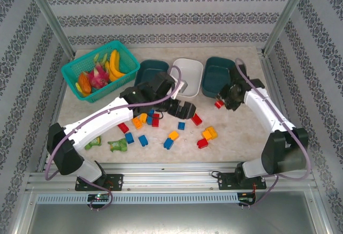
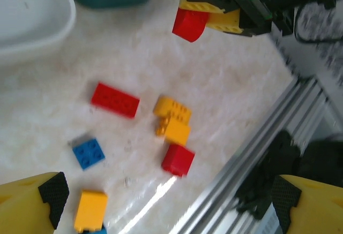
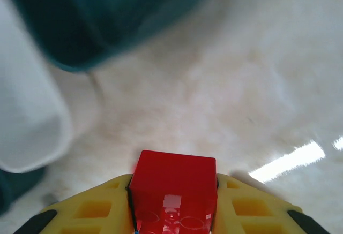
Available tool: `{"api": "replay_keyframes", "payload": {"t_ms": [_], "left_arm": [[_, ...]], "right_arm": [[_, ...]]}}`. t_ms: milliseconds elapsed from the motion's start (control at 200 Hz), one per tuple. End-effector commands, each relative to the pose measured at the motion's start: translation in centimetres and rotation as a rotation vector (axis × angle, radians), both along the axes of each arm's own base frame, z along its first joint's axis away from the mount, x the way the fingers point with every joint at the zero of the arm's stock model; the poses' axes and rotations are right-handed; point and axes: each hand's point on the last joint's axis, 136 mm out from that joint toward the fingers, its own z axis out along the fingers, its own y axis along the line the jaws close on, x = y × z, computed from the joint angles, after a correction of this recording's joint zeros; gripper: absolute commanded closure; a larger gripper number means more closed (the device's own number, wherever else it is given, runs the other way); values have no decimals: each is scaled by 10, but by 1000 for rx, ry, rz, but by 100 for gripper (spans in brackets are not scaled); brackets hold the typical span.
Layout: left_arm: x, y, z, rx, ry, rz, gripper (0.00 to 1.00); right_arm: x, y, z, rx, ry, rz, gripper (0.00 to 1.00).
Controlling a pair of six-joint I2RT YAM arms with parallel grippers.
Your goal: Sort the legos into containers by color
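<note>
Three tubs in row at back of tabletop (image 1: pixel 246 132): left tub (image 1: pixel 147 68), middle tub (image 1: pixel 188 73), right tub (image 1: pixel 216 72), side by side. Basket (image 1: pixel 75 76) left of tubs, fruit (image 1: pixel 104 70) in it. Legos (image 1: pixel 172 136) scattered on tabletop before tubs, mid to front. Two packets (image 1: pixel 119 145) at front left, left of legos. Left gripper (image 1: pixel 185 108) before middle tub, legos near it. Right gripper (image 1: pixel 220 104) just before right tub, lego (image 3: pixel 172 183) between jaws, above tabletop.
</note>
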Motion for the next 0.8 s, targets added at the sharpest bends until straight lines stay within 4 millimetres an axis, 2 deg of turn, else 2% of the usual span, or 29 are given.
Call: {"api": "replay_keyframes", "payload": {"t_ms": [0, 100, 220, 370, 500, 580, 669, 714, 794], "left_arm": [[39, 4, 19, -77, 11, 103, 1], [68, 7, 24, -123, 28, 155, 1], [101, 13, 26, -155, 43, 211, 1], [131, 17, 24, -163, 48, 253, 1], [145, 19, 20, -150, 55, 271, 1], [148, 21, 16, -138, 61, 282, 1], [149, 24, 14, -129, 65, 293, 1], [148, 26, 14, -124, 68, 298, 1], [145, 31, 14, -111, 66, 311, 1]], "right_arm": [[25, -12, 6, -121, -7, 61, 75], [64, -14, 1, -154, -14, 99, 75], [108, -18, -21, -173, 26, 132, 76], [143, -22, -58, -131, 99, 123, 75], [161, -23, -83, -109, 156, 116, 74], [163, -22, -98, -94, 204, 115, 72], [166, -22, -105, -84, 222, 106, 63], [167, -22, -105, -81, 221, 100, 55], [171, -21, -95, -73, 199, 104, 45]]}}
